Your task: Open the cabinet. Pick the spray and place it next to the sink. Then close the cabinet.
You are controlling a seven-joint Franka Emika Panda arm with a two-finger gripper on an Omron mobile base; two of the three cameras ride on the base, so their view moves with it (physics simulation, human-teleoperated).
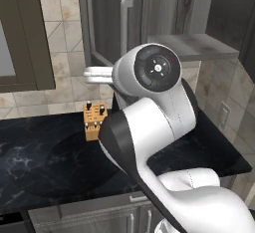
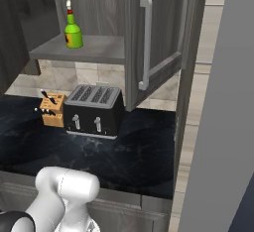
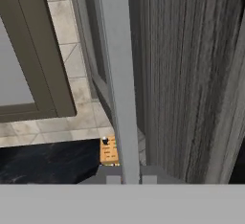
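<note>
a black marbled table [image 2: 144, 161] is lying under the cabinet [image 2: 163, 32], whose shelf is carrying the spray [image 2: 73, 30]; the pincer [image 3: 125, 176] is clenching the left door's handle [image 3: 117, 74].

Beige tiled wall [image 1: 60, 48] behind a black marbled counter [image 2: 144, 161] — dark-framed pale pane [image 1: 20, 43] at left

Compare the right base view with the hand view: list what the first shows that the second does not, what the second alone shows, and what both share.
Right base view alone: the spray upright on the cabinet shelf, a black toaster on the counter, and the right door swung open with its bar handle.

Hand view alone: the left door's handle close up, running down between the fingertips with the gripper shut on it, and a dark brown frame with a pale pane.

Both: the knife block, tiled wall and black counter.
</note>
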